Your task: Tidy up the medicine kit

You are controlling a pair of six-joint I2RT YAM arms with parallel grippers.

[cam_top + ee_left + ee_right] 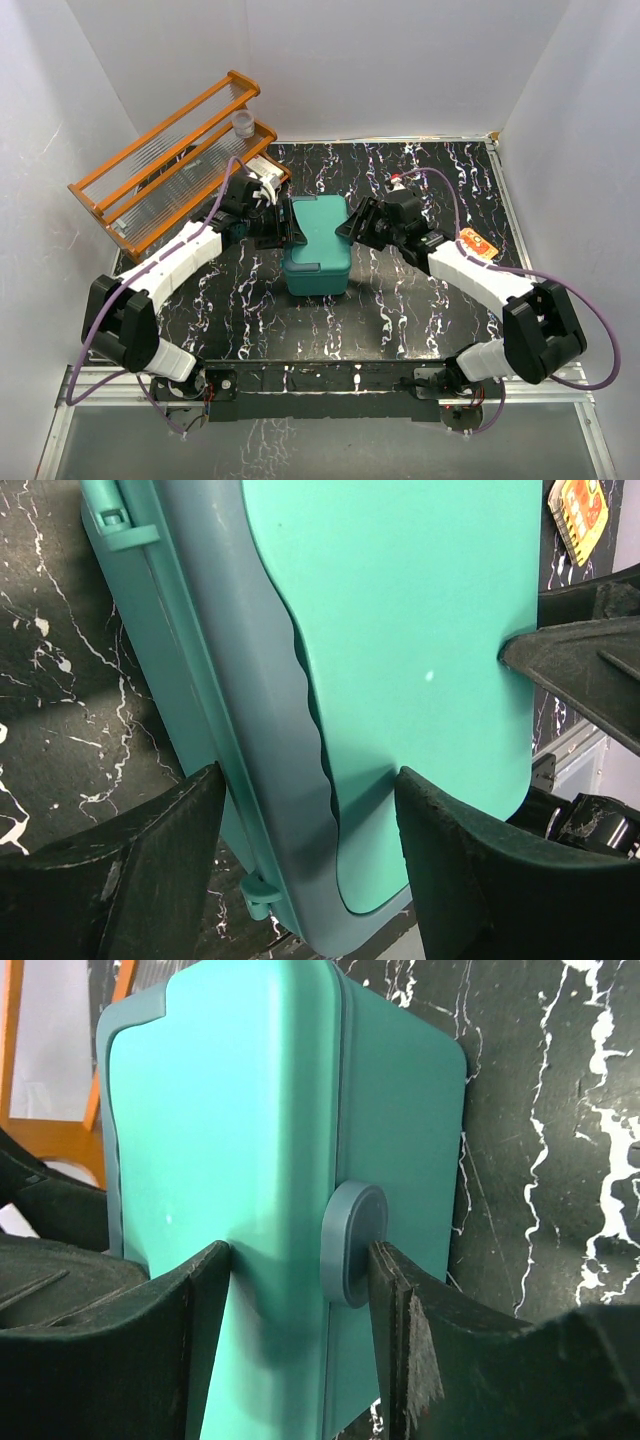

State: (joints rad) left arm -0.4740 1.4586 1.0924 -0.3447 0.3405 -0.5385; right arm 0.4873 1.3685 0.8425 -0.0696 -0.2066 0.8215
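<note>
Shows, from above, a black marbled table point(300, 330) with a teal kit point(318, 245) at its centre, lid point(400, 600) down. Also shows an orange rack point(150, 180) at 10 o'clock and a small orange packet point(478, 242) at 3 o'clock, both well apart from the kit.

Places the left gripper point(285, 222) at the kit's 10 o'clock edge. From its wrist view: about half open, one finger on the lid, the other against the wall below, seemingly pinching that edge to steady the box.

Places the right gripper point(352, 222) at the kit's 2 o'clock edge. From its wrist view: roughly half open, one finger pressed to the lid, the other touching a round catch point(352, 1242) on the wall, so gripping lid and catch together.

Likely step: freeing the catch to open the kit. Contents hidden, nothing visibly sorted, so judged early in the task.

Next move calls for squeezing or prying the catch loose while holding the box down at 10 o'clock, then swinging the lid up without dragging the kit across the table. Risks sliding or tipping the box on a slack steadying grip. Worth keeping both pairs of fingers square on the smooth plastic.
</note>
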